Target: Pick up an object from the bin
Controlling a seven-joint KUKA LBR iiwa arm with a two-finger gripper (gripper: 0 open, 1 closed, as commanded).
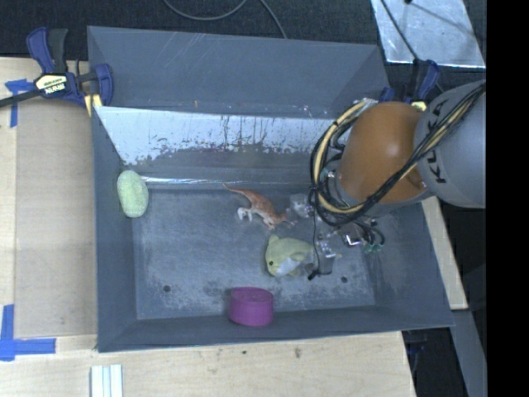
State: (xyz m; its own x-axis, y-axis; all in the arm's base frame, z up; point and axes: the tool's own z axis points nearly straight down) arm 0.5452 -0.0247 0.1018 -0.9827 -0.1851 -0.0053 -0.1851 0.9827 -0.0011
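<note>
My gripper hangs low in the right half of the bin, under the arm's orange cover. It is right beside a pale yellow-green crumpled lump and touches or nearly touches that lump's right edge. A small orange toy dinosaur lies just up and left of the lump, close to the back wall. A purple round cup-like piece rests by the front wall, below and left of the lump.
A light green oval thing lies far off in the bin's back left corner. The arm and its cables cover the bin's right side. Bare floor stretches between the oval and the dinosaur.
</note>
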